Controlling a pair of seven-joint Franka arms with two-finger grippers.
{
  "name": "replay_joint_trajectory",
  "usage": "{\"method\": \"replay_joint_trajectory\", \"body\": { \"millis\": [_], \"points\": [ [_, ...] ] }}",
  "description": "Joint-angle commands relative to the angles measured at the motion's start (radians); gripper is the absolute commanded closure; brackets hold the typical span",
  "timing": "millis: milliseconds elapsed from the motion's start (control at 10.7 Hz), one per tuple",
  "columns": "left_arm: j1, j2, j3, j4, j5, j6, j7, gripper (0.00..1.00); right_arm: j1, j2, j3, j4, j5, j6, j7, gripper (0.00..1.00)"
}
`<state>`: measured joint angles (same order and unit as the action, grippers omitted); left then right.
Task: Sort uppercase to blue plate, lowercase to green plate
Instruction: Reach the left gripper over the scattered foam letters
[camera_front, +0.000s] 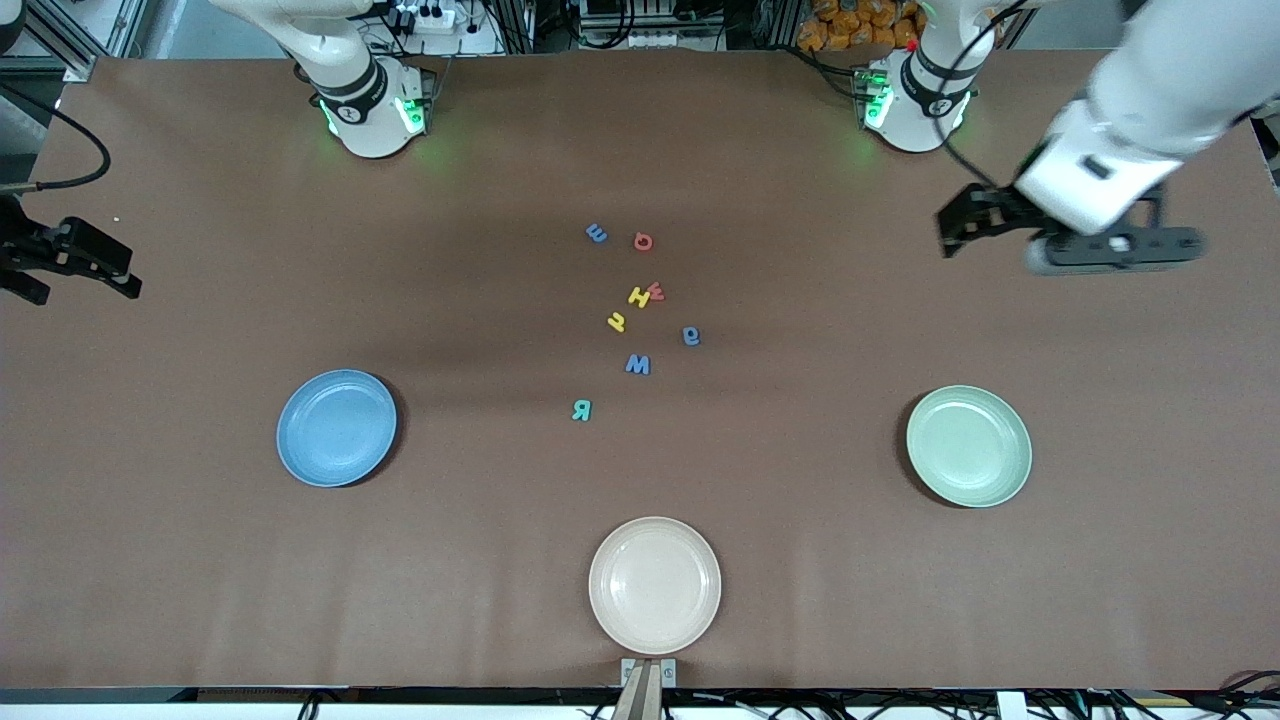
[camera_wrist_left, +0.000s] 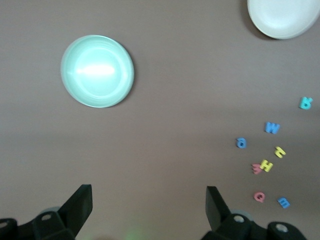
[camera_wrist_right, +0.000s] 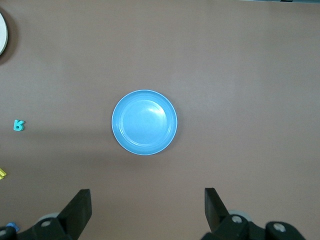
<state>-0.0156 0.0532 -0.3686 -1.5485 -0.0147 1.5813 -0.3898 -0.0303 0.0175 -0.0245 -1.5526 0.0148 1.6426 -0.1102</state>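
Eight small letters lie mid-table. The uppercase are red Q (camera_front: 643, 241), yellow H (camera_front: 639, 297), blue W (camera_front: 638, 365) and teal R (camera_front: 581, 410). The lowercase are a blue one (camera_front: 597, 234), a red one (camera_front: 656, 291) touching the H, a hooked yellow one (camera_front: 617, 321) and a round blue one (camera_front: 691, 336). The blue plate (camera_front: 337, 428) and green plate (camera_front: 968, 445) hold nothing. My left gripper (camera_front: 962, 228) hangs open over bare table at the left arm's end, looking down at the green plate (camera_wrist_left: 97, 71). My right gripper (camera_front: 88, 285) hangs open at the right arm's end, over bare table to the side of the blue plate (camera_wrist_right: 144, 122).
A cream plate (camera_front: 655, 585) with nothing on it sits close to the table edge nearest the front camera, between the two coloured plates. Brown table surface stretches between the letter cluster and each plate. Both arm bases stand along the edge farthest from the camera.
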Motion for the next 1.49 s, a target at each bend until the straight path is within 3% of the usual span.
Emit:
{"method": "replay_joint_trajectory", "body": {
  "millis": [0, 280, 654, 934, 1400],
  "points": [
    [0.002, -0.01, -0.091, -0.16, -0.014, 0.182, -0.055, 0.0, -0.003, 0.009, 0.003, 0.02, -0.006, -0.006, 0.006, 0.0],
    [-0.068, 0.063, -0.194, -0.268, -0.007, 0.356, -0.237, 0.0, -0.005, 0.009, 0.003, 0.019, -0.006, -0.009, 0.006, 0.0],
    [-0.248, 0.264, -0.204, -0.278, 0.171, 0.491, -0.49, 0.0, 0.0, 0.01, 0.003, 0.019, -0.006, -0.009, 0.006, 0.0],
    [-0.316, 0.338, -0.204, -0.278, 0.185, 0.551, -0.527, 0.0, -0.005, 0.01, 0.003, 0.019, -0.006, -0.009, 0.006, 0.0],
    [-0.4, 0.491, -0.202, -0.266, 0.306, 0.741, -0.518, 0.0, -0.005, 0.01, 0.003, 0.019, -0.007, -0.009, 0.006, 0.0]
  ]
}}
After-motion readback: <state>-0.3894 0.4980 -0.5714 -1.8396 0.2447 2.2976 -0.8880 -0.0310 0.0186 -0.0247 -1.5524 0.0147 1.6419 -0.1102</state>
